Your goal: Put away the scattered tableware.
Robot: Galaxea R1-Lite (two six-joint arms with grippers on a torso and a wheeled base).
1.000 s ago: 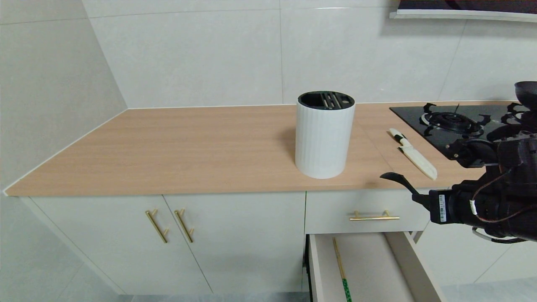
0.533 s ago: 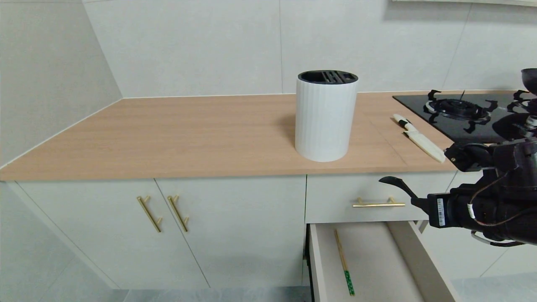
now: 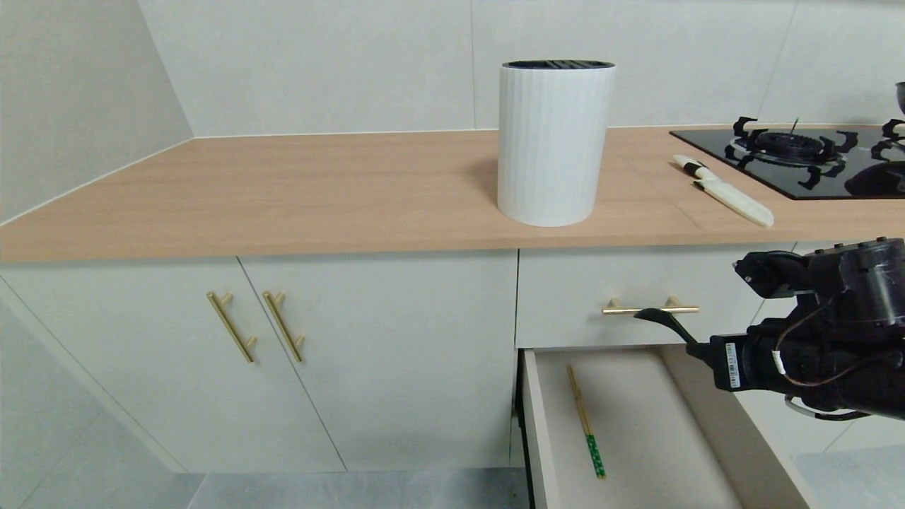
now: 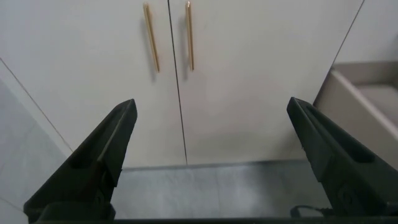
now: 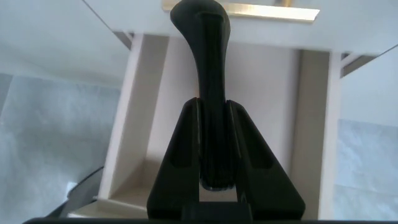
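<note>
Protruding from the right hand (image 3: 710, 350), the black utensil (image 3: 661, 322) is clamped by its shank between the two fingers, which are closed tight on it. In the right wrist view the utensil (image 5: 202, 25) runs straight out past the hand (image 5: 213, 109), its rounded end close to the gold drawer handle (image 5: 242, 9); whether the two touch cannot be told. The utensil hangs above the rear part of the open drawer (image 3: 636, 424), clear of its floor. A pair of chopsticks (image 3: 585, 431) with green tips lies on the drawer floor, well apart from the utensil, toward the left wall.

On the worktop (image 3: 318, 198) above, a pale knife (image 3: 721, 191) lies flat between a ribbed white holder (image 3: 555, 141) and the black hob (image 3: 792, 152).

The left hand (image 4: 211, 109) has its fingers spread wide, holding nothing, facing the cabinet doors (image 4: 236, 93) low down.
</note>
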